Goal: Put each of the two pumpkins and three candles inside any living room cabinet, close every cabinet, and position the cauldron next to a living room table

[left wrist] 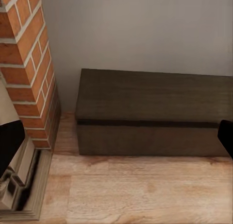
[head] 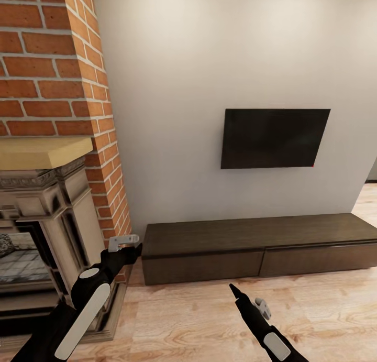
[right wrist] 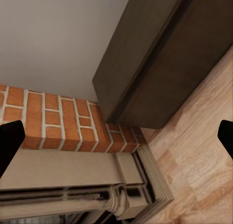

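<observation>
The cabinet sits shut against the wall, beside the fireplace. Both grippers, left and right, hover empty with jaws apart.

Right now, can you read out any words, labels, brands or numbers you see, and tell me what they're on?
None: no readable text in any view.
TV: blank dark screen, no visible brand; only a tiny red dot at its lower right corner.
Cabinet: plain dark fronts, no label.
Fireplace and brick: no markings.

Black arms, white oval panels; left tool black with grey bracket; right tool black, tapered.
</observation>
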